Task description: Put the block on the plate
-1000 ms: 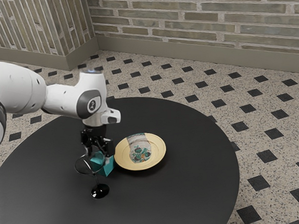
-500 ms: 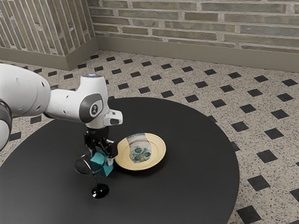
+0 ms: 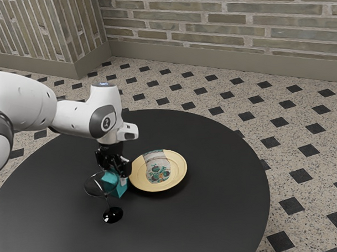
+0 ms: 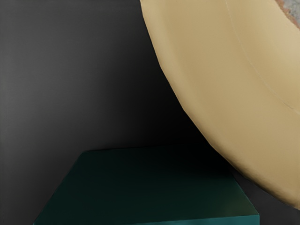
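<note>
The teal block (image 3: 120, 189) sits just beside the plate (image 3: 181, 168), on the exterior view's left of it. The claw (image 3: 116, 175) is at the block; whether it grips, I cannot tell. A stemmed glass (image 3: 112, 215) stands on the bench (image 3: 215, 207), nearer the exterior camera than the plate.

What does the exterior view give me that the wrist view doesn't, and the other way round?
Exterior view: my arm and gripper at the block, the glass close by, the floor and the brick wall.
Wrist view: a close look down on the block's dark upper face, with the plate's rim curving past.
Both: block, plate with part of its picture, black table.
</note>
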Tool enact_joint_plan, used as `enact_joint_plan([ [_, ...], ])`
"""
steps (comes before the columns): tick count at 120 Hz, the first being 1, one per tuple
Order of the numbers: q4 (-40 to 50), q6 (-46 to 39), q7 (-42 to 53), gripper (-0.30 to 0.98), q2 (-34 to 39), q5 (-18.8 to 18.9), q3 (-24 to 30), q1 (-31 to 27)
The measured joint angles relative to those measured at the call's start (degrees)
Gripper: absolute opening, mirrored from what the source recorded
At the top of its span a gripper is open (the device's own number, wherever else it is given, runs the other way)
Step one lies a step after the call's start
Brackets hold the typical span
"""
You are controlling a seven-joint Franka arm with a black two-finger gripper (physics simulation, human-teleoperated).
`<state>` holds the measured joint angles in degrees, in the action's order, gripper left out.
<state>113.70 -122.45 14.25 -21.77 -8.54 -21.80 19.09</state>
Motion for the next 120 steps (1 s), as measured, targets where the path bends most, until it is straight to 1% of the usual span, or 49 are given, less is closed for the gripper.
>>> enact_joint_plan([
  [21,-0.3,0.3,-0.3,0.41,1.0,0.4,-1.0,0.0],
  [38,-2.1,1.2,-0.4,0.37,4.0,1.6,-1.9,0.2],
  [45,-3.3,1.6,-0.5,0.35,5.3,2.3,-1.4,0.4],
  [54,-4.1,1.9,-0.6,0.36,6.1,3.0,0.3,1.6],
  [70,-10.4,2.3,-0.8,0.35,2.1,3.5,4.5,5.0],
  [90,-19.7,4.2,-1.1,0.36,-5.8,3.3,5.3,5.6],
  [98,-20.4,4.9,-1.3,0.36,-7.1,3.1,5.0,5.4],
  [114,-18.2,5.9,-1.6,0.37,-6.6,3.0,3.9,5.2],
  [120,-18.0,6.2,-1.7,0.41,-6.5,3.0,3.8,5.2],
])
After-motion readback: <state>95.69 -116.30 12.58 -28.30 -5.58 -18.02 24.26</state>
